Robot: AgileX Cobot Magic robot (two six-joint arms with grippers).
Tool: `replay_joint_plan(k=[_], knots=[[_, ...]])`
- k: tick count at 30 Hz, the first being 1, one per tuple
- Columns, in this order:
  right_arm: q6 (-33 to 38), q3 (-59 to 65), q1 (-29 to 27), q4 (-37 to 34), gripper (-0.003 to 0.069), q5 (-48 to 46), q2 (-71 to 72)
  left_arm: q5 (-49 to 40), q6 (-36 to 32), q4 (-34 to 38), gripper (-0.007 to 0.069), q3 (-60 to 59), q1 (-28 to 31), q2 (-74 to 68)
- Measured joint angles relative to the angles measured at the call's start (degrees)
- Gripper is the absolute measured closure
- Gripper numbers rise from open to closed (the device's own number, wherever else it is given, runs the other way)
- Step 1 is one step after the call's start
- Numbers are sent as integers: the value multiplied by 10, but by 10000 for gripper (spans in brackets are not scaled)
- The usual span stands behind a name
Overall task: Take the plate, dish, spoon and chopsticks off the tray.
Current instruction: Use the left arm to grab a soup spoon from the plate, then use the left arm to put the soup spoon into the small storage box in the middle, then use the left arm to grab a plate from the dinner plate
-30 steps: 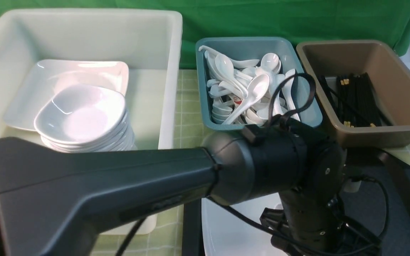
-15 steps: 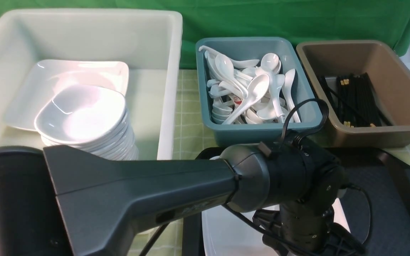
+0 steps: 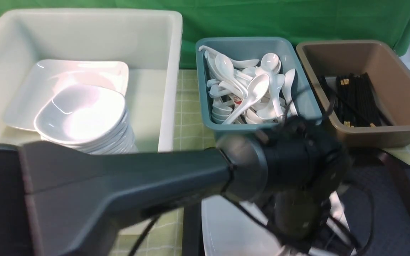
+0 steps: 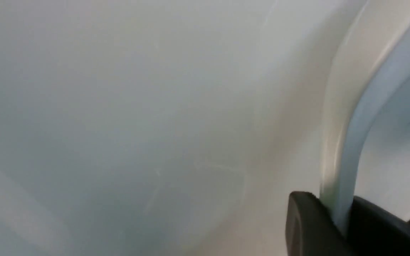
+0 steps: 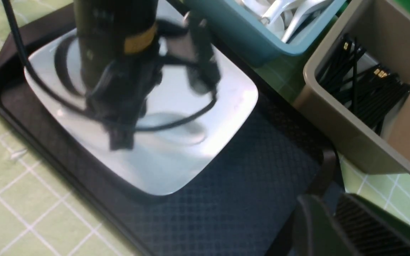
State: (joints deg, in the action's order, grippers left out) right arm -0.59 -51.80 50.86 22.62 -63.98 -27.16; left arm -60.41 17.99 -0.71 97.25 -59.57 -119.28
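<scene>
Pretty sure your left gripper (image 4: 333,209) had its fingers (image 4: 306,227) pinched on the spoon, one each side, to lift it off the plate (image 5: 226,106) below them.

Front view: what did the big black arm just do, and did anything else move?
The left arm dipped toward the tray, then rose a little, now blurred. The left gripper closed onto the spoon on the plate. The white tub, teal spoon bin and brown chopstick bin stayed put.
</scene>
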Motion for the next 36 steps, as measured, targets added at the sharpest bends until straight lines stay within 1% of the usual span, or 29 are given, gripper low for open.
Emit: replay_joint_plan(k=[3, 4, 6, 8, 9, 11, 12, 13, 14, 16, 17, 19, 20, 21, 22, 23, 25, 26, 27, 28, 29, 30, 31, 32, 33, 34, 35, 36], knots=[[-12, 0, 0, 0, 524, 0, 0, 6, 0, -61, 539, 58, 9, 29], [-19, 0, 0, 0, 522, 0, 0, 21, -6, -95, 539, 96, 27, 35], [-31, 0, 0, -1, 519, 0, 0, 47, -18, -113, 539, 130, 57, 35], [-43, 0, 0, -3, 517, -1, 0, 97, -34, -121, 539, 168, 111, 22], [-47, 0, 0, -6, 517, -2, 0, 121, -41, -120, 539, 177, 126, 16], [-50, 0, 0, -15, 515, -3, 0, 188, -78, -92, 538, 201, 174, -6], [-51, 0, 0, -18, 515, -3, 0, 199, -89, -84, 538, 204, 188, -13], [-53, 0, 0, -29, 515, -3, 0, 242, -136, -46, 518, 210, 214, -29], [-55, 0, 0, -36, 515, -3, 0, 263, -163, -20, 491, 212, 231, -43], [-57, 0, 0, -48, 515, -4, 0, 288, -198, 3, 426, 212, 248, -60], [-58, 0, 0, -49, 515, -4, 0, 290, -200, 7, 416, 212, 249, -61], [-59, 0, 0, -60, 515, -4, 0, 292, -214, 20, 238, 212, 262, -80], [-59, 0, 0, -61, 515, -5, 0, 290, -214, 23, 200, 212, 264, -80], [-59, 0, 0, -62, 515, -5, 0, 286, -214, 24, 188, 212, 264, -80], [-59, 0, 0, -62, 515, -5, 0, 269, -214, 28, 112, 212, 266, -76], [-59, 0, 0, -62, 515, -5, 0, 251, -216, 29, 64, 212, 266, -68], [-59, 0, 0, -62, 515, -5, 0, 220, -224, 29, 53, 212, 264, -52], [-59, 0, 0, -62, 515, -5, 0, 183, -239, 28, 66, 212, 260, -34], [-59, 0, 0, -59, 515, -5, 0, 141, -261, 24, 99, 212, 254, -13], [-59, 0, 0, -54, 515, -5, 0, 92, -284, 7, 176, 210, 241, 16], [-59, 0, 0, -53, 515, -5, 0, 80, -291, 7, 190, 207, 239, 24], [-59, 0, 0, -51, 515, -4, 0, 51, -316, -7, 301, 197, 221, 51], [-57, 0, 0, -49, 515, -2, 0, 21, -338, -16, 391, 178, 207, 75], [-57, 0, 0, -49, 515, -2, 0, 17, -347, -18, 428, 170, 205, 79], [-55, 0, 0, -48, 515, -2, 0, -1, -365, -20, 492, 152, 190, 101], [-53, 0, 0, -47, 515, -1, 0, -10, -382, -20, 537, 130, 179, 118], [-51, 0, 0, -47, 515, -1, 0, -17, -404, -17, 583, 86, 163, 143], [-49, 0, 0, -47, 515, -1, 0, -15, -416, -17, 604, 37, 143, 176]])
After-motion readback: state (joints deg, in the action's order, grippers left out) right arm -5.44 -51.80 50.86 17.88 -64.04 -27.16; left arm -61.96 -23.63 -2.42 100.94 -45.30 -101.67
